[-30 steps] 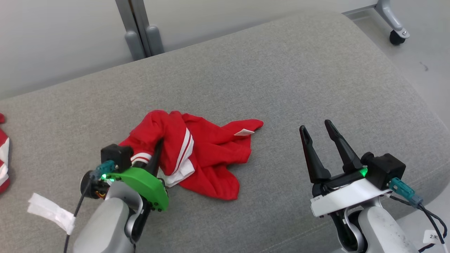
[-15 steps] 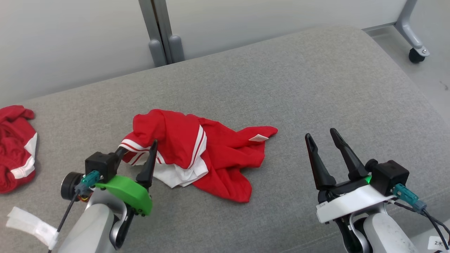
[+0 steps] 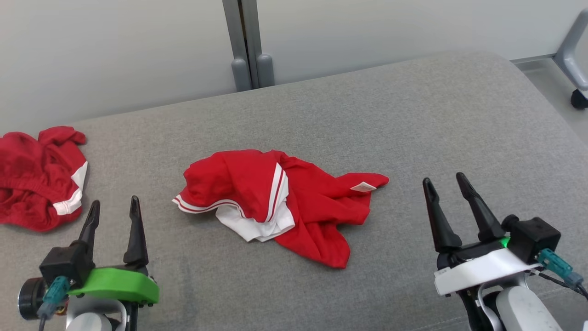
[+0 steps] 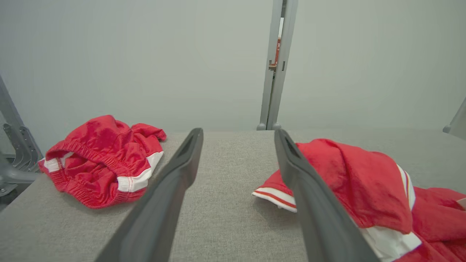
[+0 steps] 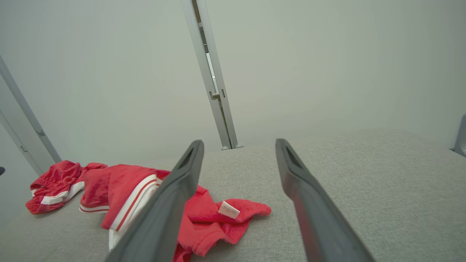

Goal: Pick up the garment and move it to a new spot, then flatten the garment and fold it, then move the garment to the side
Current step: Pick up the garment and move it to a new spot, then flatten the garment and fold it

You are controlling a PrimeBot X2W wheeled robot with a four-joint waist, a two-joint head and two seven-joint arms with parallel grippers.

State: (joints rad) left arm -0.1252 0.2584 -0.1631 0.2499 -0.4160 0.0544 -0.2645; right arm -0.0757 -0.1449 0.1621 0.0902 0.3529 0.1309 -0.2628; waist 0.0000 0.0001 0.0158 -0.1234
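Note:
A crumpled red garment (image 3: 294, 197) with white stripes and a white tag lies in the middle of the grey cushion (image 3: 413, 119). It also appears at the right of the left wrist view as the garment (image 4: 349, 178) and at the lower left of the right wrist view as the garment (image 5: 142, 185). My left gripper (image 3: 112, 214) stands open at the lower left, apart from the cloth, nothing between its fingers. My right gripper (image 3: 448, 188) stands open at the lower right, well clear of the garment's tagged corner.
A second red garment with white trim (image 3: 39, 179) is bunched at the cushion's far left, seen too as the bunched garment (image 4: 102, 160). A grey post (image 3: 245, 46) rises behind the cushion before a pale wall. A castor (image 3: 579, 99) sits at the far right.
My left gripper let go of the red garment, opened and drew back to the lower left. The head camera swung left, bringing the second garment into view. The right gripper stayed open.

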